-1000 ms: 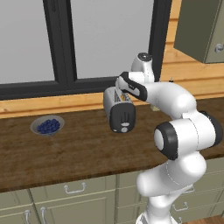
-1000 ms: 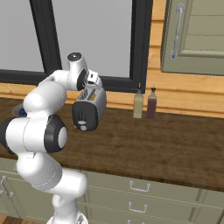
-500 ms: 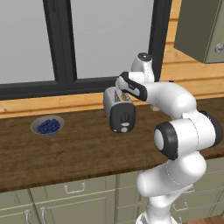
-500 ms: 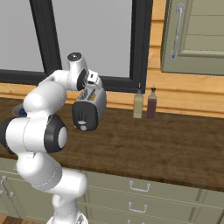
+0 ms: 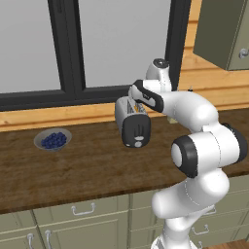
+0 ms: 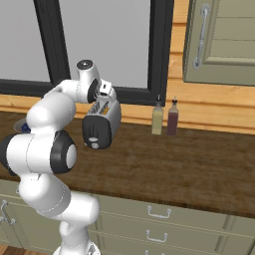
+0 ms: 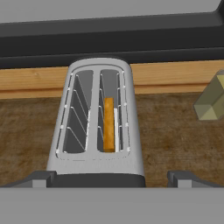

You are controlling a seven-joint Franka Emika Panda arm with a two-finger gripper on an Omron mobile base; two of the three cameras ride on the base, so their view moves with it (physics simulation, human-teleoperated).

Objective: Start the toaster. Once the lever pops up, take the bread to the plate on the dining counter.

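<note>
hand view is looking down on the toaster (image 7: 98,127), the bread (image 7: 108,124) sitting in its right slot; the gripper (image 7: 112,177) is hovering spread wide, so reaching in for the slice comes next

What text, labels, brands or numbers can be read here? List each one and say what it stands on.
None: no readable text in any view.
The toaster is plain metal with no brand, and its black end panel has no printing.
The two bottles carry no labels.
The cabinet door and drawer fronts are unmarked.
</note>
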